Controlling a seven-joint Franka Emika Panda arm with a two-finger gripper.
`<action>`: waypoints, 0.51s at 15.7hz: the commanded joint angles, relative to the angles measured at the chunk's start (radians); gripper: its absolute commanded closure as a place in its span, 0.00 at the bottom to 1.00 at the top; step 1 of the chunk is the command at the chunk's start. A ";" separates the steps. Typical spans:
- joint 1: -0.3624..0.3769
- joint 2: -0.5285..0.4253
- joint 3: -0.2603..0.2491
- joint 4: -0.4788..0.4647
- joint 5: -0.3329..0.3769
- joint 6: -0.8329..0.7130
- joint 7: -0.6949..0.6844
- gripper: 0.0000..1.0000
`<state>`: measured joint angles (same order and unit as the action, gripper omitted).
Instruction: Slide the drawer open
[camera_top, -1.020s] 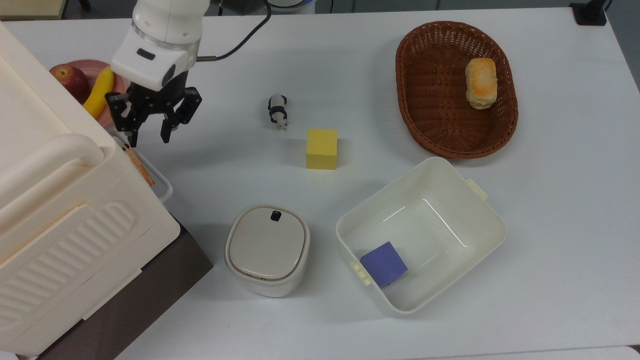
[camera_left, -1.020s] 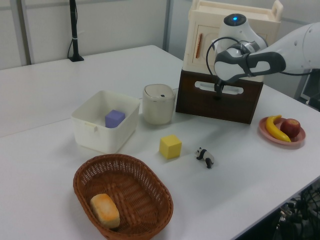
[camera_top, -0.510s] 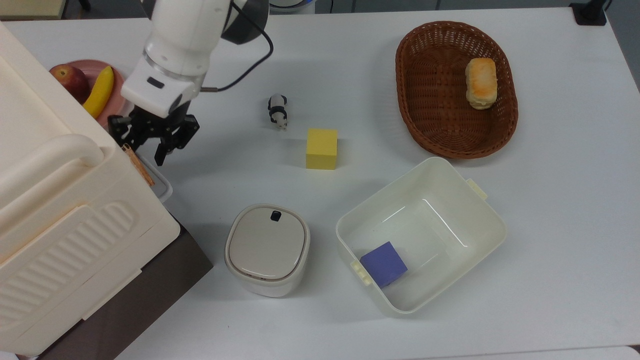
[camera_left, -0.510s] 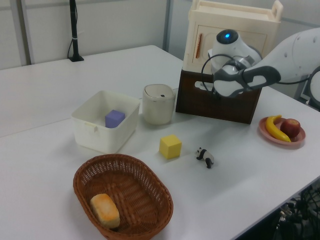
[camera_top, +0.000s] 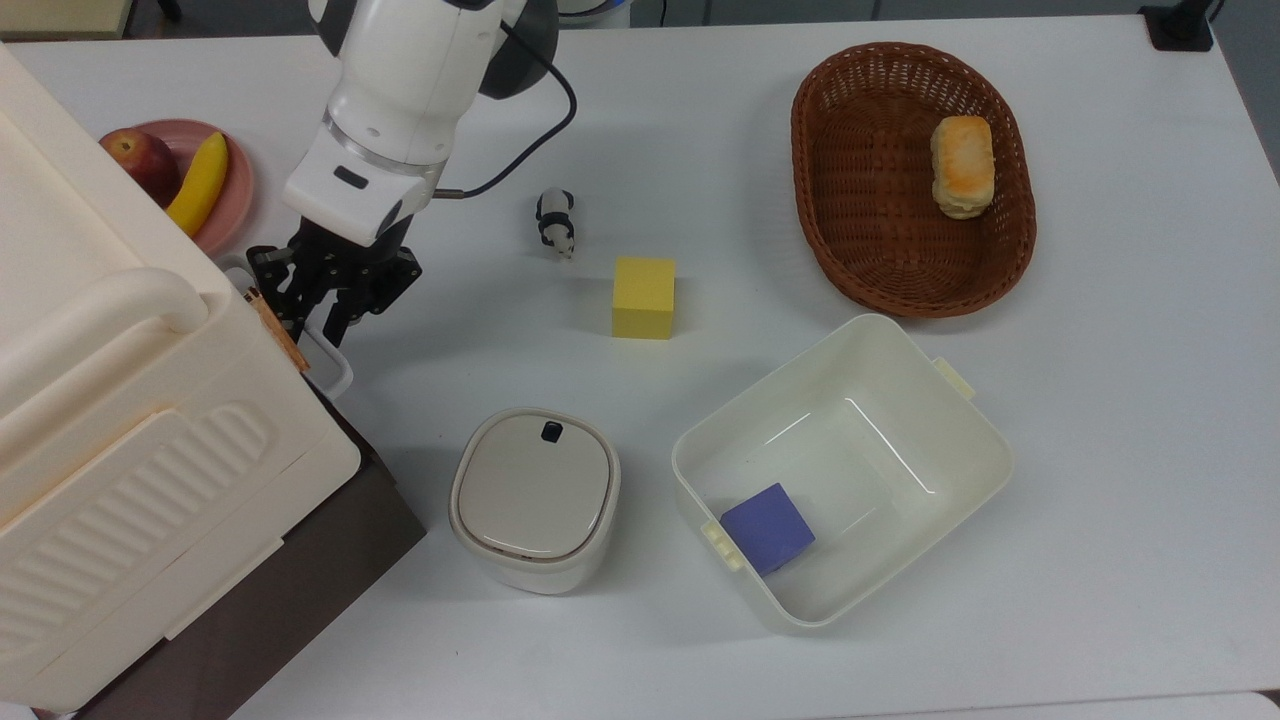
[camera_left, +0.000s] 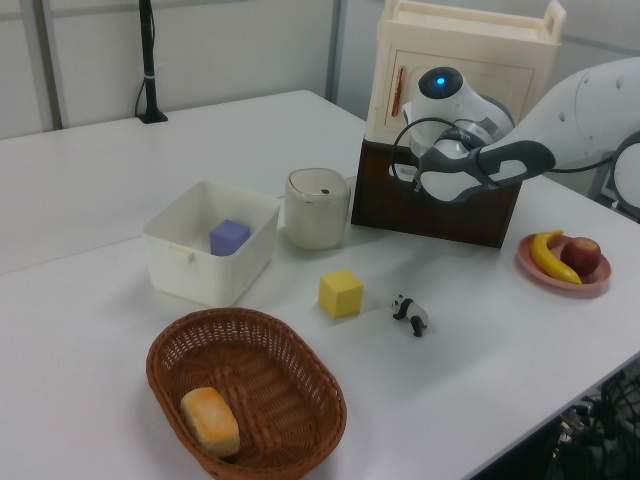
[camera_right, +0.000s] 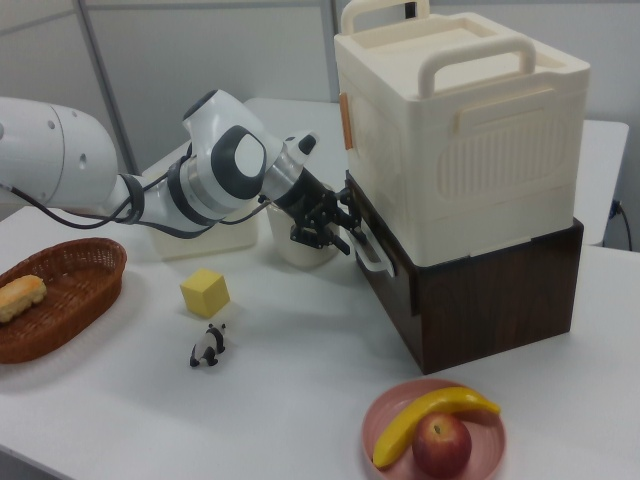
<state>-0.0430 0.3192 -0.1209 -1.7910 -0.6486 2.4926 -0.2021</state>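
Note:
The drawer (camera_right: 386, 288) is the dark brown front panel under the cream ribbed box (camera_top: 120, 400); it also faces the left view (camera_left: 450, 215). Its white loop handle (camera_top: 336, 372) sticks out toward the table (camera_right: 372, 256). My gripper (camera_top: 318, 318) hangs from the white arm at the handle's far end, fingers partly closed around the loop. In the right view the gripper (camera_right: 336, 228) sits against the handle's upper part. The arm covers most of the handle in the left view.
A lidded cream pot (camera_top: 535, 500) stands just beside the drawer front. Further off are a yellow cube (camera_top: 643, 297), a toy panda (camera_top: 555, 222), an open tub (camera_top: 700, 440) holding a purple cube (camera_top: 768, 527), a wicker basket (camera_top: 830, 230) with bread, and a fruit plate (camera_top: 238, 190).
The gripper came down and toward the handle from beside the fruit plate. Its fingers went from about half open to partly closed around the white loop. The handle has shifted slightly outward.

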 joint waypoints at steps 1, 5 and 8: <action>0.015 -0.084 -0.002 -0.082 -0.016 0.012 0.035 0.64; 0.032 -0.169 -0.002 -0.169 -0.014 0.008 0.032 0.71; 0.028 -0.173 -0.002 -0.171 -0.014 0.011 0.030 0.75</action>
<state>-0.0238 0.2058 -0.1176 -1.8911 -0.6486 2.4925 -0.1968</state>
